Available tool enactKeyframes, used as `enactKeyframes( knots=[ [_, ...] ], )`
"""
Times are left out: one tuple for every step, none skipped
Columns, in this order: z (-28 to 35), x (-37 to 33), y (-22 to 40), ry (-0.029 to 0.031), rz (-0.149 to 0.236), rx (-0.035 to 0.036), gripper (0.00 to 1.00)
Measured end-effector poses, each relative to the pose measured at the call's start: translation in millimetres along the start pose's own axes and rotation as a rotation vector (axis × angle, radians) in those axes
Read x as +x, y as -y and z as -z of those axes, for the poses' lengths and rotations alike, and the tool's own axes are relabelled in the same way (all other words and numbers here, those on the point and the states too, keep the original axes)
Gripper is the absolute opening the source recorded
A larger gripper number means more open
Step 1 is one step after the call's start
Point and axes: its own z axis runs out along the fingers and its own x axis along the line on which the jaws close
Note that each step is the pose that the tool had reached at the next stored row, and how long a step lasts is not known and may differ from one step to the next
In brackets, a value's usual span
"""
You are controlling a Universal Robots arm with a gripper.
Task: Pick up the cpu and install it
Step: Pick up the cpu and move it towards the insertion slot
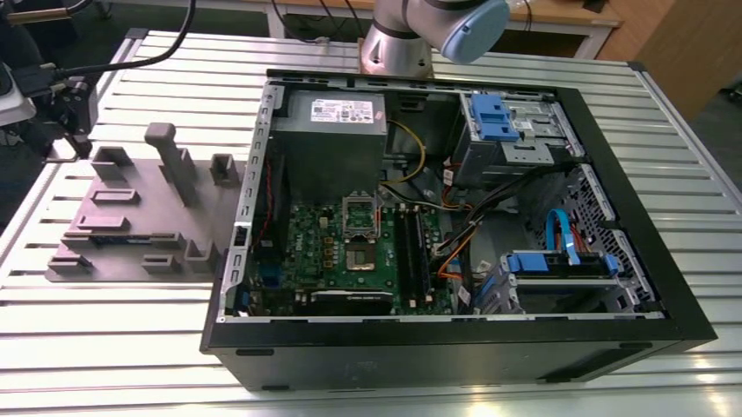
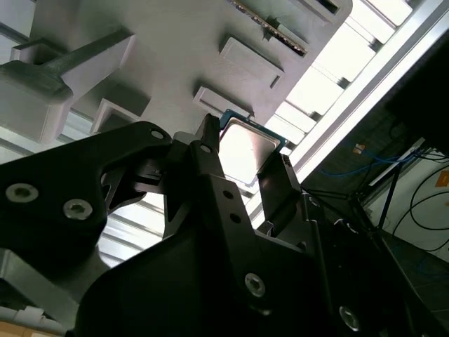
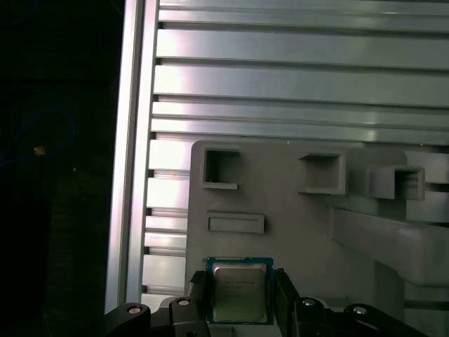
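Observation:
The cpu (image 3: 238, 291), a flat square chip with a shiny grey top and a thin bluish rim, sits between the two black fingers of my gripper (image 3: 240, 296), which is shut on its opposite edges. In the second wrist view the cpu (image 2: 247, 146) is again clamped in the gripper (image 2: 245, 160), held in the air above the grey fixture plate (image 2: 161, 56). In the first wrist view the fixture plate (image 3: 295, 210) lies below the chip. The green motherboard (image 1: 336, 252) with its square socket (image 1: 361, 234) lies inside the open computer case (image 1: 440, 334).
The fixture plate (image 1: 128, 217), with upright blocks and pockets, lies at the exterior view's left on a slatted aluminium table (image 1: 116, 330). The case holds a grey power supply (image 1: 330, 117), blue drive brackets (image 1: 493, 117) and loose cables. The arm's base (image 1: 400, 43) stands behind the case.

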Motion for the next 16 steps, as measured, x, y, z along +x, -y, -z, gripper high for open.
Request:
enactKeyframes(
  knots=[
    [0.5, 0.0, 0.0, 0.0000, 0.000, 0.0000, 0.47],
    [0.9, 0.0, -0.1, 0.0000, 0.000, 0.0000, 0.47],
    [1.4, 0.0, -0.1, 0.0000, 0.000, 0.0000, 0.47],
    [1.9, 0.1, -0.1, 0.0000, 0.000, 0.0000, 0.47],
    [2.4, 0.1, -0.2, 0.0001, 0.000, 0.0000, 0.47],
    [2.7, 0.1, -0.2, 0.0002, 0.000, -0.0001, 0.47],
    [3.1, 0.1, -0.2, 0.0001, 0.000, -0.0001, 0.47],
    [3.6, 0.1, -0.2, 0.0001, 0.000, 0.0000, 0.47],
    [4.0, 0.1, -0.2, 0.0001, 0.000, 0.0000, 0.47],
    [4.4, 0.1, -0.2, 0.0001, 0.000, 0.0000, 0.47],
    [4.8, 0.1, -0.3, 0.0001, 0.000, -0.0001, 0.47],
    [5.0, 0.1, -0.4, 0.0002, 0.000, 0.0001, 0.47],
    [5.7, 0.1, -0.5, -0.0001, 0.000, 0.0004, 0.47],
    [6.2, 0.2, -0.5, -0.0002, 0.000, 0.0006, 0.47],
    [6.6, 0.1, -0.5, 0.0000, 0.000, 0.0006, 0.47],
    [7.1, 0.2, -0.6, 0.0000, 0.000, 0.0009, 0.47]
  ],
)
